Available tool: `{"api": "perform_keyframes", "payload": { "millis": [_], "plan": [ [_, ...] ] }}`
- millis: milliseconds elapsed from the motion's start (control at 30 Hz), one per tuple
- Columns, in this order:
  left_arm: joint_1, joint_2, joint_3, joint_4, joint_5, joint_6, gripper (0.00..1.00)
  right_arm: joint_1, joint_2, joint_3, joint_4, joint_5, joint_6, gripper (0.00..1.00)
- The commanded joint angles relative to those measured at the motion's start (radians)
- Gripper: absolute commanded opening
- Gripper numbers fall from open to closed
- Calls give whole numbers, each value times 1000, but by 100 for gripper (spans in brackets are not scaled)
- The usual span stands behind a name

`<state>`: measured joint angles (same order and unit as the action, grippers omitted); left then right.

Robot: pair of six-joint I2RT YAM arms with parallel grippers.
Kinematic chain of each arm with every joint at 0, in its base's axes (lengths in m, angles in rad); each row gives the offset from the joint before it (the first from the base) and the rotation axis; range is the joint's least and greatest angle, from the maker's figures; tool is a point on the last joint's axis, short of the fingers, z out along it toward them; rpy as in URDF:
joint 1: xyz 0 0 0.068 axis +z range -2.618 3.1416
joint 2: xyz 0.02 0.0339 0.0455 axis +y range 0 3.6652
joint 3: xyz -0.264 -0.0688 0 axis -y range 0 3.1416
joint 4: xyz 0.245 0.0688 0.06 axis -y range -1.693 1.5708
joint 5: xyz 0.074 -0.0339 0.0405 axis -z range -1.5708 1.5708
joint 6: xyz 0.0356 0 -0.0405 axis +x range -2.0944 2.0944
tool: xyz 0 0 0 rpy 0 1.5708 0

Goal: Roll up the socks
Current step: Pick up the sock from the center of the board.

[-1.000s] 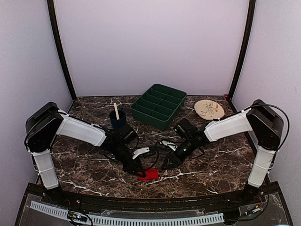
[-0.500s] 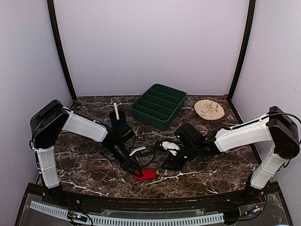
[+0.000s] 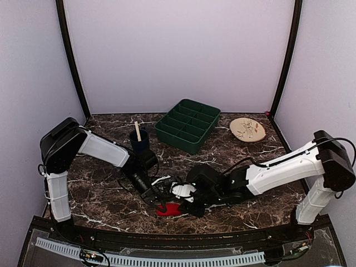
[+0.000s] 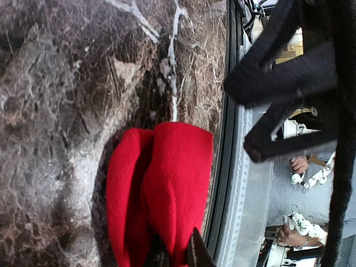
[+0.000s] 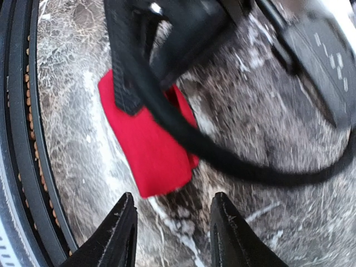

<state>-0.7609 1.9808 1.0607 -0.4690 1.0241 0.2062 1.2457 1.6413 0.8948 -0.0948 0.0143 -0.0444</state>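
The red sock [image 3: 168, 209] lies folded on the marble table near the front edge; it also shows in the left wrist view [image 4: 161, 183] and the right wrist view [image 5: 147, 142]. My left gripper [image 3: 161, 202] is shut on the sock's near fold, its fingertips [image 4: 194, 255] pinching the cloth. My right gripper [image 3: 190, 208] is open just right of the sock, its fingers [image 5: 119, 231] apart and empty above the table. The white patches and the teal sock are hidden.
A green compartment tray [image 3: 187, 124] stands at the back middle. A dark cup with a wooden stick [image 3: 139, 139] is at the back left, a round wooden plate [image 3: 247, 129] at the back right. The black front rail [image 5: 16, 139] runs close to the sock.
My right arm has swung left toward the sock, gripper open. My left gripper stayed on the sock and drew it slightly left.
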Motion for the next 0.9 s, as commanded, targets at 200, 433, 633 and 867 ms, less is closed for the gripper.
{"api": "perform_keyframes", "payload": {
  "millis": [200,433,633,867],
  "plan": [
    [15,12,-24,-49,51,37,1,88,150,130,3,103,-96,44],
    [18,6,-47,-56,63,51,1,101,209,170,4,105,-126,45],
    [23,3,-53,-58,69,57,1,103,246,188,-5,93,-152,45],
    [29,3,-49,-66,85,64,1,101,275,188,-14,64,-172,42]
  ]
}}
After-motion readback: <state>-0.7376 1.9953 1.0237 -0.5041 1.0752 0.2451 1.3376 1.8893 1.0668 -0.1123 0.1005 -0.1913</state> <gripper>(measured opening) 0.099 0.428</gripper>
